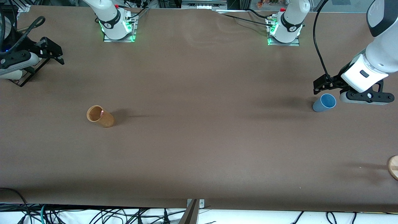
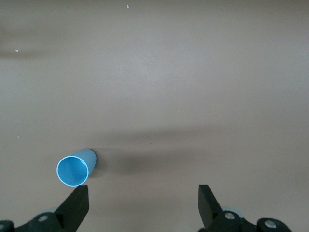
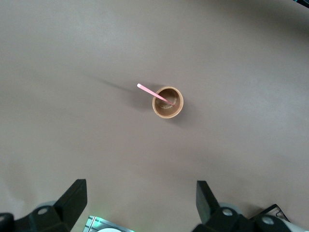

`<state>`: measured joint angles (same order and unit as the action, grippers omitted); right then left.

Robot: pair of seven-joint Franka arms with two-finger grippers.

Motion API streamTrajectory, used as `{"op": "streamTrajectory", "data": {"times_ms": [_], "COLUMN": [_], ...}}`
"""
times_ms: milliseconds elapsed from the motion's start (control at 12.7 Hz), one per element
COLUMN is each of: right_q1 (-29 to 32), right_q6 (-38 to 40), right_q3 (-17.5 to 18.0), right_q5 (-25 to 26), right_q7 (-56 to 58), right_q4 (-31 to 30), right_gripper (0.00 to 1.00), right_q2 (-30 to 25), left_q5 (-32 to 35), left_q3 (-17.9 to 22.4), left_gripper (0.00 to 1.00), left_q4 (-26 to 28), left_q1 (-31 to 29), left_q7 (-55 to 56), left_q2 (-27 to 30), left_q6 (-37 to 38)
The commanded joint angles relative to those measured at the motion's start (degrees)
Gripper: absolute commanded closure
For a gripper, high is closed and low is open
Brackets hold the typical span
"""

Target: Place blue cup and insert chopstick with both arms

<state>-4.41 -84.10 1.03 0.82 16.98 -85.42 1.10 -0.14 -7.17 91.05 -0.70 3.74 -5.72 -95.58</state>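
Blue cup [image 1: 324,103] upright on bench [image 1: 199,140] at left arm's end, just under left gripper [image 2: 143,203], fingers [image 2: 77,205] spread, empty; closest arm. Chopstick [image 3: 155,94] leaning in tan cup [image 3: 168,102] twd right arm's end; right gripper [image 3: 140,203] high up, spread, empty, waiting.

Bare brown surface [image 1: 199,140] lies all around the tan-brown cup [image 1: 100,116], open to approach from every side. A pink chopstick [image 3: 154,94] leans out of its mouth. The blue cup [image 1: 324,103] stands well apart toward the left arm's end, just beside the wide-spread left gripper [image 2: 142,205].
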Motion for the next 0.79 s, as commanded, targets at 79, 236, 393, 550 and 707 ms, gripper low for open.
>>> {"op": "streamTrajectory", "data": {"times_ms": [79,236,393,550,707], "right_q1": [0.10,0.10,0.45,0.37,0.37], "right_q6": [-0.18,0.08,-0.10,-0.19,-0.36], "right_q3": [-0.07,0.11,-1.11,-1.39,-1.39], "right_q5": [0.06,0.06,-0.02,0.06,-0.02], "right_q7": [-0.63,-2.21,-2.13,-2.13,-2.13], "right_q4": [0.60,0.69,0.69,0.86,0.87], "right_gripper": [0.00,0.00,0.00,0.00,0.00], "right_q2": [-0.13,-0.31,-0.22,-0.31,-0.22], "left_q5": [-0.74,-0.91,-0.91,-0.83,-0.74], "left_q3": [0.05,0.05,0.05,0.05,0.05], "left_gripper": [0.00,0.00,0.00,0.00,0.00], "left_q4": [-1.84,-2.02,-2.20,-2.20,-2.20], "left_q1": [-0.09,0.08,-0.09,-0.09,0.00], "left_q7": [-1.10,-1.10,-1.10,-1.10,-1.10], "left_q2": [-0.79,-0.96,-1.58,-1.49,-1.49], "left_q6": [0.57,0.48,0.48,0.48,0.48]}}
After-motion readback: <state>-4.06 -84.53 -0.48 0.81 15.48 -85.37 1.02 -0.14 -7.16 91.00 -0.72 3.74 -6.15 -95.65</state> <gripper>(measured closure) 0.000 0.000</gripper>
